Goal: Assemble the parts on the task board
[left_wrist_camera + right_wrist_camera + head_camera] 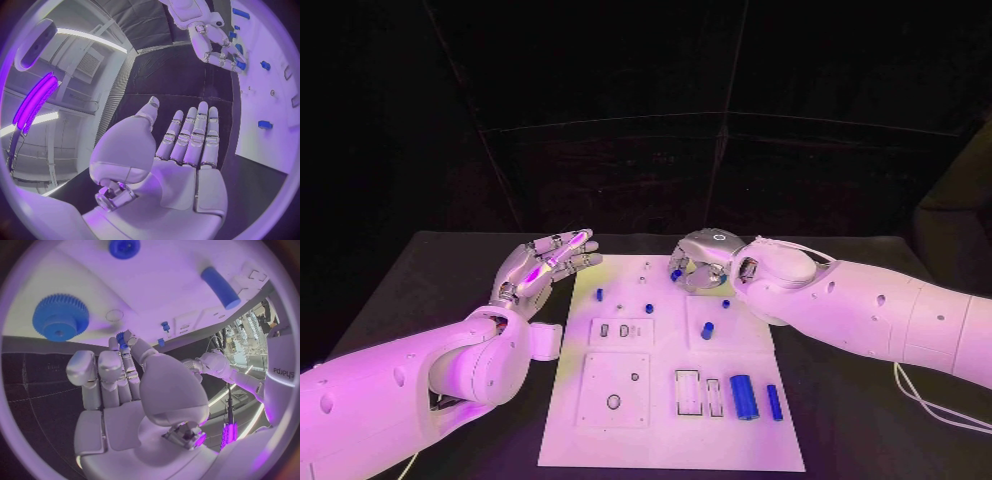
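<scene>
The white board (672, 365) lies in the middle of the black table (430, 270), and everything else is placed from it. At its far end the right hand (708, 262) hovers over the board, pinching a small blue piece (121, 337) between thumb and a fingertip while the other fingers stay curled beside it. Holding the piece at the very tips probably leaves its lower end free, so it can be set down into a seat on the board; I judge this a placing step in progress, with the part not yet seated.

The left hand (545, 262) hangs just off the board's left edge near the far corner, fingers straight and together, thumb apart, holding nothing. It seems parked there to keep the board uncovered for the other hand.

Nearer the robot, two blue cylinders (744, 397) lie at the board's near right, beside empty rectangular slots (687, 392).

The right wrist view shows what the head view cannot: the pinched piece itself, plus a blue gear (60, 317) and a blue cylinder (220, 287) on the board below the hand. The left wrist view confirms the left palm (181, 165) is empty and shows the right hand from the side, over several blue pegs (265, 124).
</scene>
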`<move>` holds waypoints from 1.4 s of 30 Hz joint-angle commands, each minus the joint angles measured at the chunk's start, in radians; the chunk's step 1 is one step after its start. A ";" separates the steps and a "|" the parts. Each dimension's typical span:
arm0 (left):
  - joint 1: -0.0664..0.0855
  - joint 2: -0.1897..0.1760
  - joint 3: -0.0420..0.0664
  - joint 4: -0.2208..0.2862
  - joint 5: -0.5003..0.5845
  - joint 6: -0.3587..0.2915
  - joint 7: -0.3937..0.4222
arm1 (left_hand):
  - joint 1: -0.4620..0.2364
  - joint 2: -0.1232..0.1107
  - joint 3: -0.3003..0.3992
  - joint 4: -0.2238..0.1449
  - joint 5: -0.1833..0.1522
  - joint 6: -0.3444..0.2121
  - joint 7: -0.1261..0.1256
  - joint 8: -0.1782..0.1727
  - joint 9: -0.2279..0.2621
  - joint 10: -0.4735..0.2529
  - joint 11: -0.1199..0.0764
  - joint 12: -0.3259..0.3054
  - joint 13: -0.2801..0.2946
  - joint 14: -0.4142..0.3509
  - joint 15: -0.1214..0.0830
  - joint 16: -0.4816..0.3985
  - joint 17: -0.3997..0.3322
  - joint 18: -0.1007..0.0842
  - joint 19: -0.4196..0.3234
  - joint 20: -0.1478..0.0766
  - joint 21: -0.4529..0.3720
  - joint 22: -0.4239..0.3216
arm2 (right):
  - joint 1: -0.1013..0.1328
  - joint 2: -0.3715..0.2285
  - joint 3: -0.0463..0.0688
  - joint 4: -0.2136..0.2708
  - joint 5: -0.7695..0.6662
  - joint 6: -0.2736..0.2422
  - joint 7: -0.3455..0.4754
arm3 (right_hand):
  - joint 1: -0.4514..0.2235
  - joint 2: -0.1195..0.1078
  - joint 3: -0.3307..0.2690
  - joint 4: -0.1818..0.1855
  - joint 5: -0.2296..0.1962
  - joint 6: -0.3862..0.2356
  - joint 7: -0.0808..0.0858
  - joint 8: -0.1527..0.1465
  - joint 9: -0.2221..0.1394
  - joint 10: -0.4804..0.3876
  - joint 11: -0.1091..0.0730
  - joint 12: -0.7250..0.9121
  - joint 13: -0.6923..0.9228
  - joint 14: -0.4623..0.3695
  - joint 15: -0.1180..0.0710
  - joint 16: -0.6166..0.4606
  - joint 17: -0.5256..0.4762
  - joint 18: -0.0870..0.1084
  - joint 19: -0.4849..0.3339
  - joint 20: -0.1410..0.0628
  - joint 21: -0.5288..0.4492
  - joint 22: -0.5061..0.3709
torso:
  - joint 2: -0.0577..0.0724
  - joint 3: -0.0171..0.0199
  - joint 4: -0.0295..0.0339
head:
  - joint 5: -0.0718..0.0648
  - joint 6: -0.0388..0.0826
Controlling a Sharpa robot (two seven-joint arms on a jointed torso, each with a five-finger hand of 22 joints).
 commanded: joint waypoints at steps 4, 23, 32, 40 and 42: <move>0.001 0.002 0.001 0.000 0.005 0.010 0.030 | 0.006 0.013 0.000 -0.009 0.006 -0.004 0.071 -0.008 -0.002 0.000 0.003 -0.008 -0.001 -0.002 0.005 -0.007 -0.003 0.005 0.009 0.001 0.003 -0.003 | 0.005 0.028 0.001 -0.024 0.033 -0.088 -0.031 | 0.001 -0.014 0.043 0.028 -0.002 0.006 0.003 -0.010 0.004 0.001 0.003 -0.005 -0.002 0.015 -0.004 0.012 0.007 -0.013 0.000 0.004 0.008 0.006 | 0.005 -0.0007 0.0040 | 0.004 0.000; 0.002 0.006 0.001 -0.004 0.006 0.013 0.026 | 0.008 0.014 0.001 -0.011 0.006 -0.007 0.071 -0.010 -0.002 -0.001 0.004 -0.009 -0.001 -0.004 0.005 -0.009 -0.004 0.005 0.009 0.001 0.002 -0.003 | 0.014 0.139 0.002 -0.129 0.042 -0.095 -0.029 | -0.009 -0.034 0.076 0.044 0.006 -0.001 0.008 -0.020 0.001 -0.013 0.008 -0.005 -0.005 0.011 0.001 0.027 0.013 -0.014 -0.004 0.008 0.015 0.014 | 0.011 0.0022 0.0010 | 0.016 0.003; 0.003 0.008 0.001 -0.008 0.006 0.013 0.024 | 0.008 0.014 0.001 -0.011 0.006 -0.007 0.071 -0.010 -0.002 -0.001 0.004 -0.009 -0.001 -0.004 0.005 -0.009 -0.004 0.005 0.009 0.001 0.002 -0.003 | 0.015 0.162 0.002 -0.149 0.038 -0.078 -0.029 | -0.011 -0.040 0.082 0.048 0.007 -0.003 0.008 -0.021 0.001 -0.016 0.009 -0.005 -0.005 0.010 0.002 0.030 0.014 -0.014 -0.005 0.009 0.016 0.014 | 0.011 0.0021 0.0017 | 0.018 0.002; 0.003 0.008 0.001 -0.008 0.006 0.012 0.021 | 0.009 0.015 0.001 -0.013 0.006 -0.008 0.071 -0.011 -0.002 -0.002 0.004 -0.010 -0.001 -0.005 0.006 -0.011 -0.005 0.005 0.009 0.001 0.002 -0.004 | 0.015 0.176 0.002 -0.164 0.035 -0.043 -0.035 | -0.013 -0.045 0.085 0.051 0.007 -0.003 0.008 -0.022 0.001 -0.018 0.010 -0.005 -0.006 0.009 0.002 0.032 0.015 -0.014 -0.005 0.010 0.018 0.016 | 0.013 0.0019 0.0009 | 0.021 0.001; 0.003 0.008 0.001 -0.008 0.006 0.011 0.020 | 0.009 0.015 0.001 -0.013 0.006 -0.009 0.072 -0.011 -0.002 -0.002 0.004 -0.010 -0.001 -0.005 0.006 -0.011 -0.005 0.004 0.009 0.001 0.002 -0.004 | 0.015 0.178 0.002 -0.167 0.033 -0.036 -0.036 | -0.014 -0.045 0.086 0.052 0.006 -0.004 0.008 -0.022 0.001 -0.018 0.010 -0.005 -0.006 0.009 0.002 0.032 0.015 -0.014 -0.005 0.010 0.018 0.016 | 0.014 0.0019 0.0004 | 0.021 0.000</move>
